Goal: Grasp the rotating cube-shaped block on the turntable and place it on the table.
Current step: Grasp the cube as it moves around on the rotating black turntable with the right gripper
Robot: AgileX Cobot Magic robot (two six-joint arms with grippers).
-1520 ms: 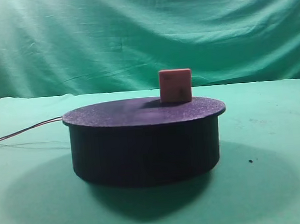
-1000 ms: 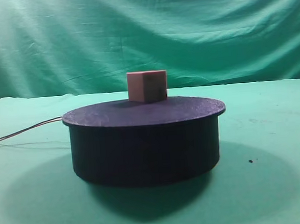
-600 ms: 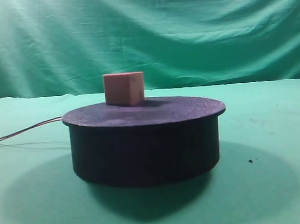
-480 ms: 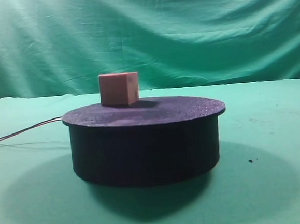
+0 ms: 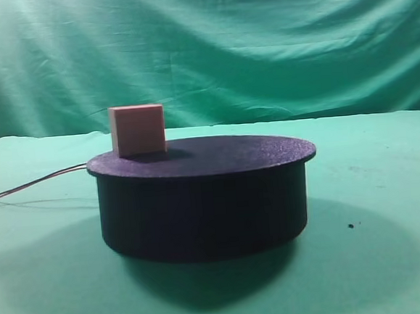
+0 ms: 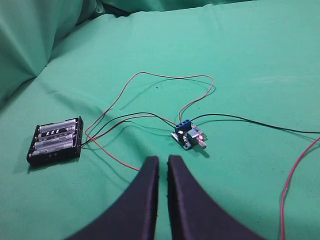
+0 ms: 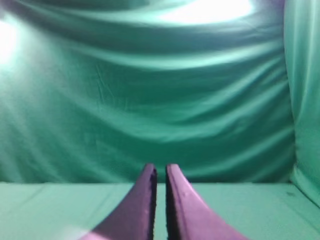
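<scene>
block: cube-shaped block [image 5: 137, 130] sits on turntable [image 5: 203, 197], near its left rim
turntable: on green table [image 5: 387, 187], wires [image 5: 34, 184] run off left
L gripper [image 6: 162, 161]: fingers nearly together, holding nothing, above battery pack [image 6: 55, 141] & small circuit board [image 6: 188, 135]
R gripper [image 7: 160, 169]: fingers nearly together, nothing held, faces backdrop [image 7: 150, 100]

You see even, soft overhead light. The turntable [image 5: 202, 201] casts a broad diffuse shadow on the table [image 5: 387, 187] around its base. In the right wrist view, bright glare patches sit on the backdrop [image 7: 150, 100] above the gripper; that picture is soft and hazy.
</scene>
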